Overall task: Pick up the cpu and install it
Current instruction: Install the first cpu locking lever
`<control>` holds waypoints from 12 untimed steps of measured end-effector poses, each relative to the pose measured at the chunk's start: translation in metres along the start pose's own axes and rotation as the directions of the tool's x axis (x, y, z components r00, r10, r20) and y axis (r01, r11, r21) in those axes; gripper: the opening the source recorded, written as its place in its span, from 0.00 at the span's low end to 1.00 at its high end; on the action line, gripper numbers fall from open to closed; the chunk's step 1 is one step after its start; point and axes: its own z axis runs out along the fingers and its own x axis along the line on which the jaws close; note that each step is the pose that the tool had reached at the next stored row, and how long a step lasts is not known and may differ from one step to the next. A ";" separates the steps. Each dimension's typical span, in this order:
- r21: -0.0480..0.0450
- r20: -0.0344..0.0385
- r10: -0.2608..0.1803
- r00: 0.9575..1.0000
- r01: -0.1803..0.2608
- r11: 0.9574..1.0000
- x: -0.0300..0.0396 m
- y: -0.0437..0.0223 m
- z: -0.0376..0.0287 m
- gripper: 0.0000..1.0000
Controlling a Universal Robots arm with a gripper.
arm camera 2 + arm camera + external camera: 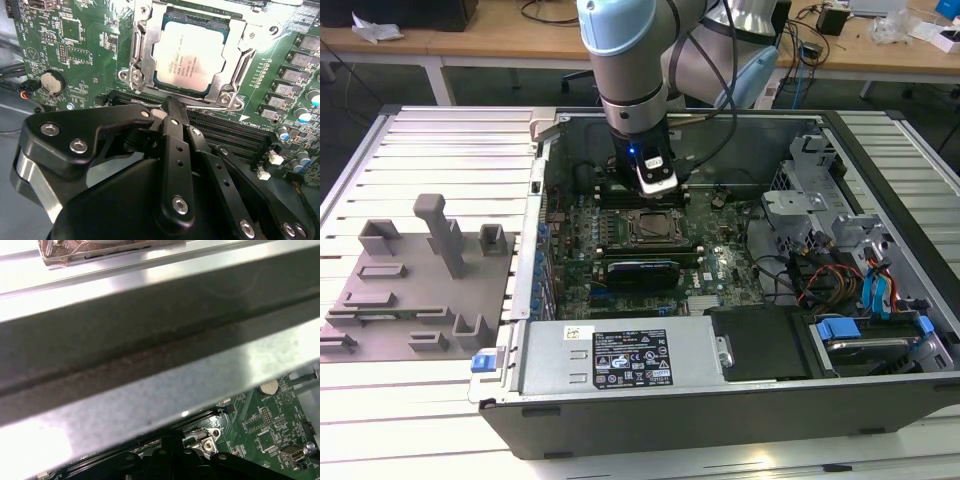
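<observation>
We see a big open computer case (880, 400) lying on a slatted metal table (420, 420), with the green motherboard (720, 270) exposed inside it and a tangle of coloured cables (840, 280) toward the exterior view's right. On the table at the exterior view's left sits a grey plastic fixture (410, 290) of blocks and posts. The robot arm (630, 60) reaches down into the case, its wrist just above the board. Below it lies the socket frame (235, 55), a dark square with bright metal edges, and seated flat inside that frame is the cpu (187, 55): a small square chip with a pale, silvery metal top bearing faint print we leave unread, one corner shaded by the frame's bar. In the exterior view the chip is hard to make out, as the socket (655, 228) there reads only as a dark square. The gripper (170, 107) hangs just beside the socket's edge, near the memory slots (240, 135); its black fingers (172, 135) meet in a single narrow tip with no gap and nothing between them, so we take the pincer as clenched and holding nothing. In the first wrist view a broad, blurred grey metal wall of the case (150, 355) hides most of the board, and the finger linkage (170, 460) is cut off at the edge.
</observation>
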 end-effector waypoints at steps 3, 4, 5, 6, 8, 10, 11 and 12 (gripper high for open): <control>0.000 0.000 0.000 1.000 0.000 1.000 0.0007 0.0019 0.0002 0.11; 0.000 0.000 0.001 1.000 -0.001 1.000 0.0012 0.0033 0.0004 0.11; 0.000 0.000 0.001 1.000 -0.001 1.000 0.0014 0.0040 0.0005 0.11; 0.000 0.000 0.001 1.000 -0.001 1.000 0.0016 0.0046 0.0005 0.11; 0.000 0.001 0.004 1.000 -0.004 1.000 0.0017 0.0049 0.0006 0.11; 0.006 0.006 0.034 0.999 -0.034 0.999 0.0018 0.0049 0.0008 0.11; 0.008 0.008 0.048 0.999 -0.048 0.999 0.0018 0.0049 0.0008 0.11; 0.010 0.011 0.060 0.998 -0.060 0.998 0.0019 0.0048 0.0009 0.11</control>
